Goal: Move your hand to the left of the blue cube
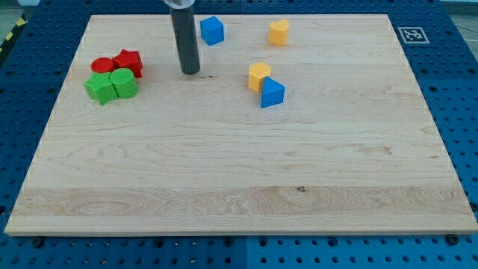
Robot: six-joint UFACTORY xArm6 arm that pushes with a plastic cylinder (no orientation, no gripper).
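Our tip (190,72) rests near top edge, left of and below blue cube (212,31); task nearly done; we have no fingers, only bare rod.

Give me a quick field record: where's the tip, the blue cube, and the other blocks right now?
tip: my tip on the board, left of and below the blue cube, apart from it
blue cube: near the view's top
blue wedge-like block: touching a yellow block, centre-right
second yellow block: near the top
left cluster: two red blocks above two green blocks
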